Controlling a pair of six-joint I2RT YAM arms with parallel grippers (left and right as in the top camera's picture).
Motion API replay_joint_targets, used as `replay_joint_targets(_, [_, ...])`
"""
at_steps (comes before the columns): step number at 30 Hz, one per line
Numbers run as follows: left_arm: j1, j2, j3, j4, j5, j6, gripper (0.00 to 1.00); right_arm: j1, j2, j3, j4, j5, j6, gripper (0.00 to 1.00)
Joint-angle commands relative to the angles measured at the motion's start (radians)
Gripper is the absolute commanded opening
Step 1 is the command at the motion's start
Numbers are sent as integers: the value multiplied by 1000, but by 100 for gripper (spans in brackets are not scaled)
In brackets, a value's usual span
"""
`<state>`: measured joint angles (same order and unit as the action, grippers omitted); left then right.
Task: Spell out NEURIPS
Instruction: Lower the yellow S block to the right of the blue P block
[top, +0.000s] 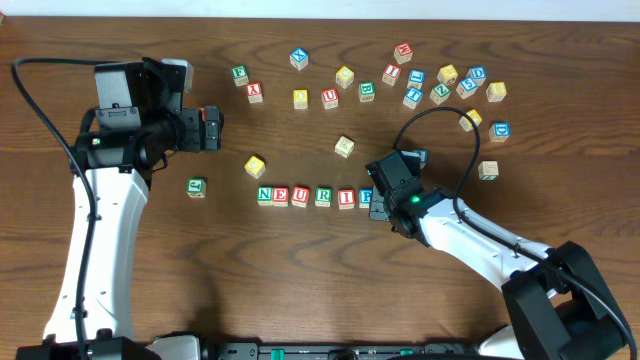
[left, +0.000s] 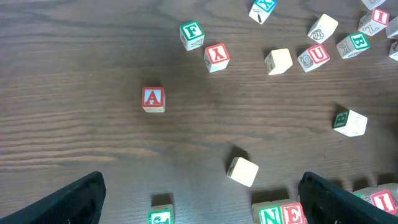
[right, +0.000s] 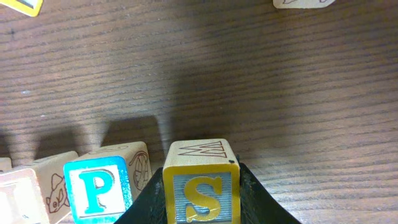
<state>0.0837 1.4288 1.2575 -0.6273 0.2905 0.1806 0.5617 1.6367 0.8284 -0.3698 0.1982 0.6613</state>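
The small wooden cube with the yellow S face (right: 200, 194) is pinched between the right jaws, which are closed partway onto its two opposite flat sides. It is just beside the blue-lettered wooden P cube (right: 98, 186) on the dark wood-grain desk (right: 280, 93). It looks light, rigid and smooth-sided, so a centred, square pinch should stop it twisting. The left jaws gape wide and empty, well apart from the P cube.

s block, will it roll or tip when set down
The S block looks like stiff wood, so the right gripper probably won't squash it. Flat square faces suggest it will sit steady, not roll. Pushed sideways, it could bump the P block close beside it.
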Motion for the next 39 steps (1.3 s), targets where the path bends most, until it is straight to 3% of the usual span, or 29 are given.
replay_joint_targets(1, [3,-4,23,-1,12,-2,98,-5,2,-7,7,5,-3,6])
replay_joint_targets(39, [3,-4,23,-1,12,-1,98,-5,33,-6,30,-14,4,10])
